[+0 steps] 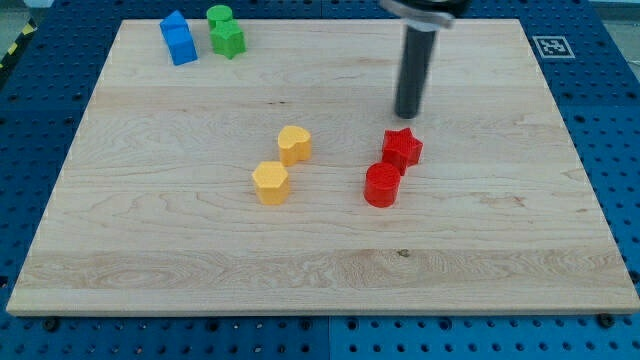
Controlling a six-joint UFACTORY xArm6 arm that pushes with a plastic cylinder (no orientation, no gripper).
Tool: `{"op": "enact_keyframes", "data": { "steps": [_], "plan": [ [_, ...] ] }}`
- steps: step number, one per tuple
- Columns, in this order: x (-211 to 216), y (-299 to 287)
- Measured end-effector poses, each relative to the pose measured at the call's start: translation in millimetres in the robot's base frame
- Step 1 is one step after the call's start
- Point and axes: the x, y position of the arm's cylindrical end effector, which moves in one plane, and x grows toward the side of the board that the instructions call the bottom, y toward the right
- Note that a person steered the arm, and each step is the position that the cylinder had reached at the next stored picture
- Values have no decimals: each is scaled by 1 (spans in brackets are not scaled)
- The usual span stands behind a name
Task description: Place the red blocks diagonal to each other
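Camera view shows a wooden board with small blocks on it. Near the middle, a bit to the right, sit the two red blocks. The red star is higher up and a little to the right, and the red round block is lower and a little to the left. They touch, so they already look slanted to each other, and I think the job is nearly done or done. My tip is just behind the red star, near it but with a small gap. There is no pincer on this arm, only a rod, so nothing is pinched or held. To the left of the red ones are a yellow heart and a yellow block, close together. Far up in the upper left sit two blue blocks and two green blocks, well away. The board has lots of bare room to the right of and below the red blocks, and the edges are far off.
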Motion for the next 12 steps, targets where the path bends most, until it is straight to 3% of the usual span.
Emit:
{"op": "enact_keyframes", "data": {
  "steps": [1,2,4,5,12],
  "plan": [
    [29,58],
    [95,64],
    [208,-10],
    [206,-73],
    [143,-117]
  ]
}}
